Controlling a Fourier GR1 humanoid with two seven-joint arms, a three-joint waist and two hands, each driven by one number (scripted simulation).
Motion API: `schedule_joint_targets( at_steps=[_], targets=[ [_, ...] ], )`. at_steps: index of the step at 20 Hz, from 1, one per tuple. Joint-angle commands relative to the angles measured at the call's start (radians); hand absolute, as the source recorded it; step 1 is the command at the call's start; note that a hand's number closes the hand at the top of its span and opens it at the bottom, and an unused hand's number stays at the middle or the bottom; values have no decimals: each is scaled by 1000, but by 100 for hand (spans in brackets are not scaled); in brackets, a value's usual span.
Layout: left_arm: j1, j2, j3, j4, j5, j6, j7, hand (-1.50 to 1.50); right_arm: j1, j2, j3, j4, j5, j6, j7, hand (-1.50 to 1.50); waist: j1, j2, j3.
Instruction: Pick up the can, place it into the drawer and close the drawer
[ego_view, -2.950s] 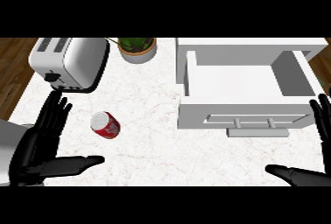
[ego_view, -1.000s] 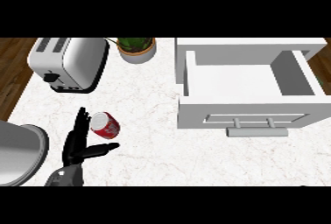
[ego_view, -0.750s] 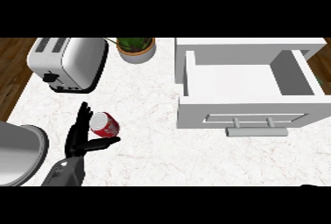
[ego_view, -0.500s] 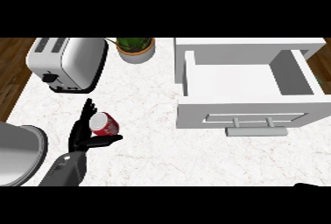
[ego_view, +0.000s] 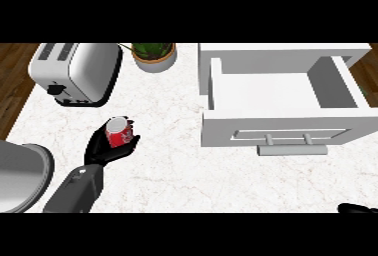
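Head view: can (ego_view: 118, 135) enclosed by curled left hand (ego_view: 103, 151), left of centre. Drawer (ego_view: 284, 122) left open, upper right. Right hand (ego_view: 355, 207) glimpsed at lower-right edge; state indeterminable.

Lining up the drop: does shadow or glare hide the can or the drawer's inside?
Head view: light is even, no glare; the drawer shows pale inside, only its right inner wall shaded grey; the can reads clearly red, partly covered by the left hand curled round it, not by shadow.

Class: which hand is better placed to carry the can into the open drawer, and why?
Left: the left hand is curled round the can; the right hand barely shows at the lower right edge, far from it.
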Motion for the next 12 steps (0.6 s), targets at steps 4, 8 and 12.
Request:
schedule_joint_targets(
  at_steps=[4,8,12],
  targets=[
    [-71,-30,0,29,5,-13,-28,150,-78,-7,15,13,30,-37,41,-150,3,1,0],
    [-86,-85,2,13,13,70,-30,150,-23,28,63,-89,71,-47,78,-150,3,-1,0],
    [-108,-69,22,-1,43,65,-1,150,-6,-8,-21,-65,-10,-6,45,-150,3,-2,1]
  ],
)
